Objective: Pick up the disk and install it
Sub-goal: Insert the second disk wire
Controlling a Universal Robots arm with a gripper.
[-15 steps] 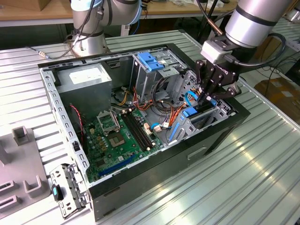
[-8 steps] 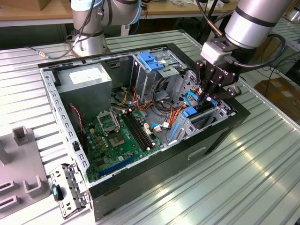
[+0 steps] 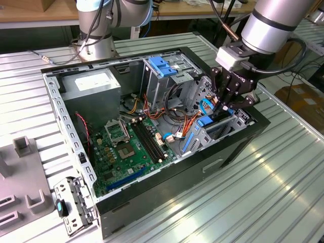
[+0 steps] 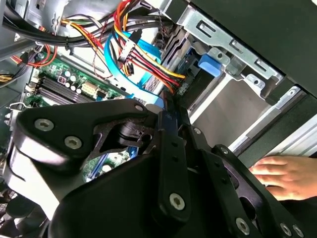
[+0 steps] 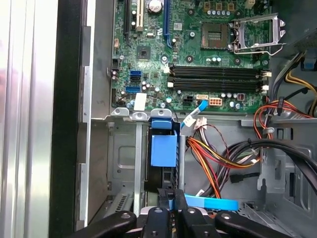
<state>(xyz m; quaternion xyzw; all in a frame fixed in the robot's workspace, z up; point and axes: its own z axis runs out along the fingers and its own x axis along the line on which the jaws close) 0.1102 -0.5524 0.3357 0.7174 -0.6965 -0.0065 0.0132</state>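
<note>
The open computer case (image 3: 238,147) lies on the metal table. My gripper (image 3: 223,108) reaches down into the drive bay (image 3: 230,126) at the case's corner on the exterior view's right. The disk (image 5: 163,148) stands on edge in that bay, a dark narrow slab with blue carrier plastic along its edge. In both wrist views my gripper (image 5: 171,199) (image 4: 168,115) has its fingers drawn close together on the disk's blue-edged end. Most of the disk's body is hidden by the bay walls and my fingers.
Orange, yellow and blue cables (image 5: 218,158) crowd beside the bay. The green motherboard (image 3: 126,147), the grey power-supply box (image 3: 93,86) and a cage with a blue latch (image 3: 161,66) fill the case. A person's hand (image 4: 285,176) rests outside the case wall. Another arm's base (image 3: 96,30) stands behind.
</note>
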